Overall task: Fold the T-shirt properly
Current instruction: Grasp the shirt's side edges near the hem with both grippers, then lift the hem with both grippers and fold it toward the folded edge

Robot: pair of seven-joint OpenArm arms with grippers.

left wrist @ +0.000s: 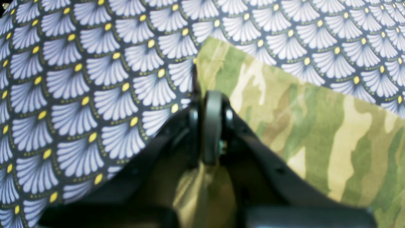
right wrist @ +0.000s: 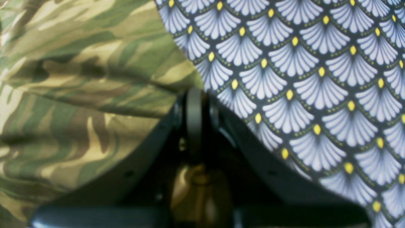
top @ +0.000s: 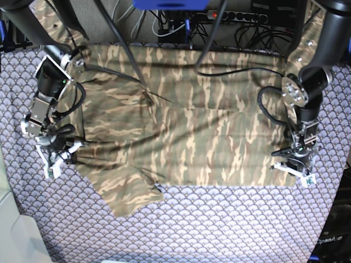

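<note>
My left gripper (left wrist: 211,95) is clenched on the hem corner of the T-shirt (left wrist: 310,136), cloth bunched between my fingers (left wrist: 211,126). My right gripper (right wrist: 193,95) is pinched on the shirt's edge beside the sleeve. The T-shirt lies partly folded on the patterned table cloth (top: 219,224), between my two grippers.
</note>
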